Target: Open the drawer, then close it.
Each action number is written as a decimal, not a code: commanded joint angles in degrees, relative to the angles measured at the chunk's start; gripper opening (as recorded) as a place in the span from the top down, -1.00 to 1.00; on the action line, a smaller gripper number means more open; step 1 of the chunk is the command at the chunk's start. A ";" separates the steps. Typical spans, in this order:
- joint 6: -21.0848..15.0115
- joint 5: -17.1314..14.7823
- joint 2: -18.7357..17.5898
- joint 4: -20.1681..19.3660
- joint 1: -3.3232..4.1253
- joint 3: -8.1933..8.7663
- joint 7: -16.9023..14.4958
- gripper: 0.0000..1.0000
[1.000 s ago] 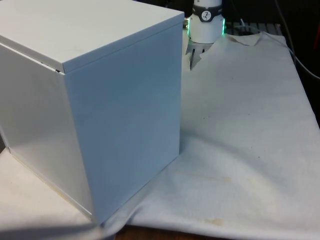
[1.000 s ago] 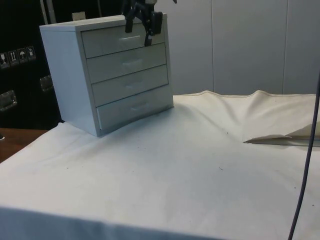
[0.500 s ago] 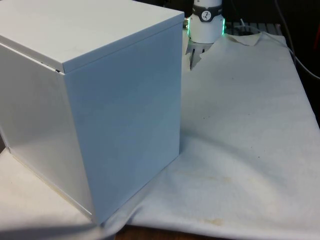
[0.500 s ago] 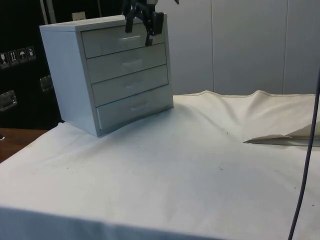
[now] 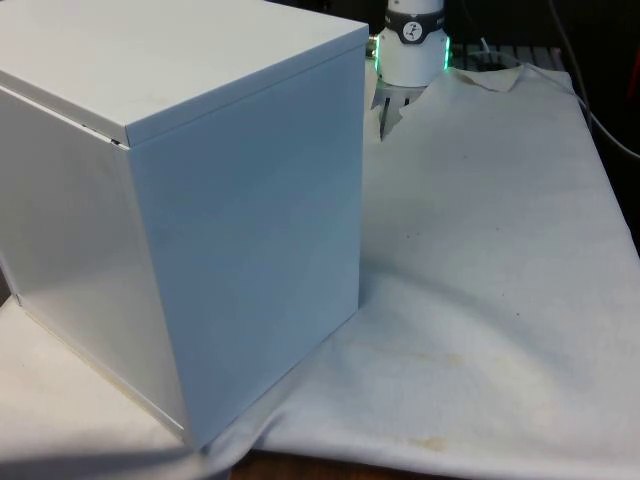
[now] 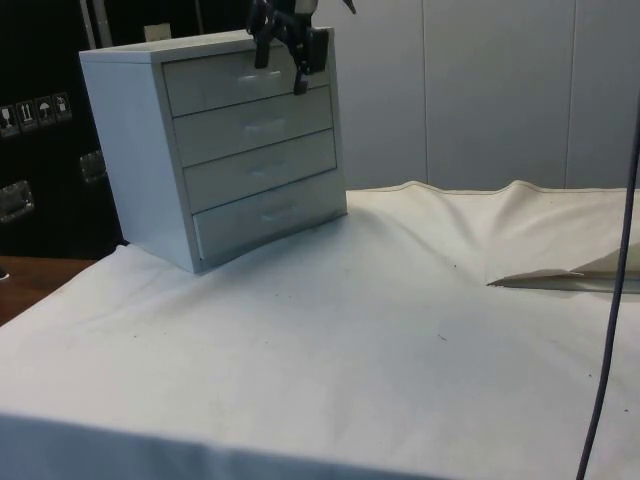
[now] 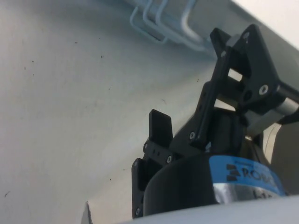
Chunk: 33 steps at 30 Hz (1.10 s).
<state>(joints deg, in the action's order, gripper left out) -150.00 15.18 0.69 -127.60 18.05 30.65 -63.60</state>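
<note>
- The chest of drawers [image 6: 225,140] stands at the left of the side view, on the white cloth [image 6: 380,330] covering the tabletop. In the front view it rises large at the front view's left, turning plain white panels [image 5: 190,200] to that camera.
- It has four drawers stacked one over another, pale grey-white, each with a slim handle in the middle of its face. All four fronts look flush and closed.
- The gripper [image 6: 285,40] hangs right at the top drawer [image 6: 245,82], close to its handle; I cannot tell whether it touches.
- In the wrist view the jaws stand apart, one finger [image 7: 160,128] clear of the other, holding nothing. The drawer handles [image 7: 161,23] show pale beyond them.
- As a judgement: the opening is not yet done, so gripping the handle, pulling out and pushing back all remain.
</note>
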 commanded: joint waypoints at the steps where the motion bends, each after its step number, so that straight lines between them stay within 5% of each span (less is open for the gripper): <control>1: -0.52 0.23 -0.46 0.29 -0.11 0.11 0.17 -1.00; 33: -3.38 0.80 -2.64 0.00 -0.11 0.46 1.15 -1.00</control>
<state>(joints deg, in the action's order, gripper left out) -152.18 15.18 -1.66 -127.71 18.05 30.94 -62.97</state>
